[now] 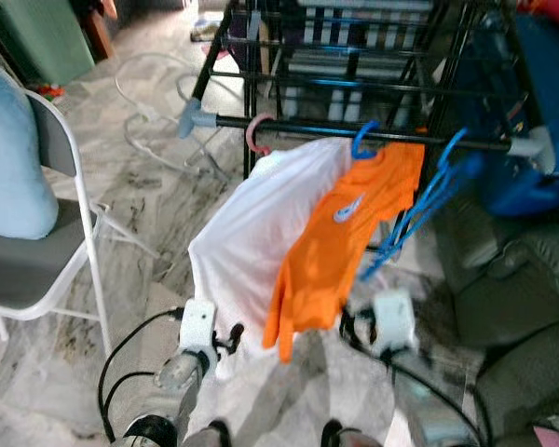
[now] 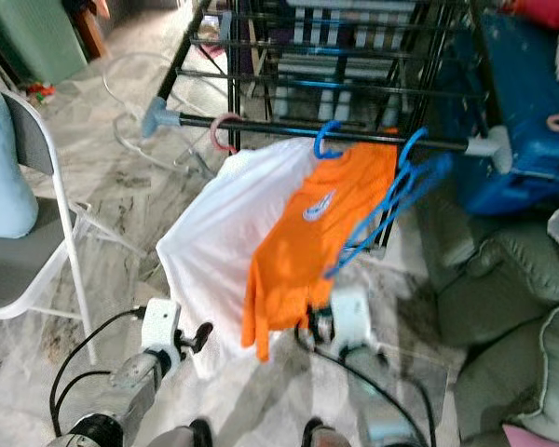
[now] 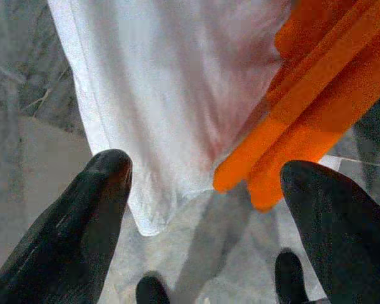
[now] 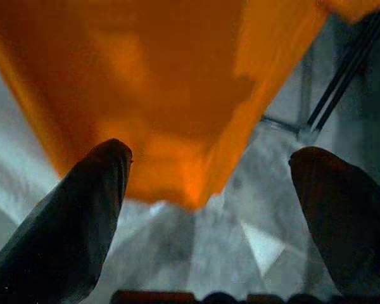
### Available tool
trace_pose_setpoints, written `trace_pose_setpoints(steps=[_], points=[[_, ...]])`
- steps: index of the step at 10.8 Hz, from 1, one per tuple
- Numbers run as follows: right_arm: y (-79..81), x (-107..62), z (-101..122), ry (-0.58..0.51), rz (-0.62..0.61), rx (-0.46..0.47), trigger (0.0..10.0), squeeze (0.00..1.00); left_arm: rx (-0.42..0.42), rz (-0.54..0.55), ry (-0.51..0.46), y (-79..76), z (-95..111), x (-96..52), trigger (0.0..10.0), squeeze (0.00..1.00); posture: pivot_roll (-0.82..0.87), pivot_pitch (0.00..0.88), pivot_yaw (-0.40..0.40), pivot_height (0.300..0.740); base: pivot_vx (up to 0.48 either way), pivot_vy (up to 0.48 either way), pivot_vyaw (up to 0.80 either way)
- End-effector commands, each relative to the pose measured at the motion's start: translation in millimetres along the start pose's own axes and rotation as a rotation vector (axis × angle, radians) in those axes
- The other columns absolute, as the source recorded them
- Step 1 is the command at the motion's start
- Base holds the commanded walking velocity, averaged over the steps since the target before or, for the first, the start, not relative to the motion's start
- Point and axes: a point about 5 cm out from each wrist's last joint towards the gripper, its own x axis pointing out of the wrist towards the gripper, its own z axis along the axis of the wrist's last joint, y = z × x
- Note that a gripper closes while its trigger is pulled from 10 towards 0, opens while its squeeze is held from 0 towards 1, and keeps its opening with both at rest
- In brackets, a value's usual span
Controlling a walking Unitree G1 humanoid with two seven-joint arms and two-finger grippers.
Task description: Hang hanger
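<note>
A black drying rack's front rail (image 1: 317, 128) carries a pink hanger hook (image 1: 257, 133) with a white shirt (image 1: 261, 233), a blue hanger hook (image 1: 363, 140) with an orange shirt (image 1: 340, 242), and one bare blue hanger (image 1: 429, 196). My left gripper (image 3: 206, 234) is open below the white shirt's hem (image 3: 145, 209), holding nothing. My right gripper (image 4: 209, 221) is open just under the orange shirt's lower edge (image 4: 177, 171), also holding nothing. Both arms (image 1: 197, 335) stay low in front of the hanging clothes.
A white folding chair (image 1: 47, 261) with a light blue cushion (image 1: 9, 158) stands on my left. A blue bin (image 1: 531, 121) and grey sofa cushions (image 1: 522, 279) crowd my right. White cables (image 1: 149, 112) lie on the marble floor to the left of the rack.
</note>
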Motion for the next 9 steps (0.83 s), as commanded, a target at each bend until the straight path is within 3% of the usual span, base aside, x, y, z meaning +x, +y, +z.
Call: trace_pose_setpoints(steps=[1,5,6,8,9], points=[[0.5,1.1,-4,0.007,0.012,-0.003,10.0,0.0,0.006,0.005,0.015,0.8,-3,-0.7,10.0,0.0,-0.02,0.086,-0.003,0.74,0.0,0.0,0.0],[3.8,2.1,-20,0.044,-0.001,0.001,10.0,0.0,0.007,0.026,0.09,4.5,-20,-6.0,10.0,0.0,-0.03,0.099,-0.001,0.74,-0.194,0.0,0.0],[8.7,0.5,-32,0.113,0.042,0.025,10.0,0.0,0.026,0.028,0.122,5.2,-26,-7.6,10.0,0.0,-0.03,0.104,0.014,0.74,-0.285,0.0,0.0],[-3.3,-1.8,-40,0.136,-0.025,0.037,10.0,0.0,0.107,-0.006,0.149,-1.0,-27,-6.1,10.0,0.0,-0.02,0.15,0.015,0.74,-0.291,0.0,0.0],[-6.6,-4.7,-45,0.155,-0.047,0.071,10.0,0.0,0.107,-0.005,0.154,-3.2,-27,-5.6,10.0,0.0,-0.02,0.146,0.008,0.74,-0.289,0.0,0.0]])
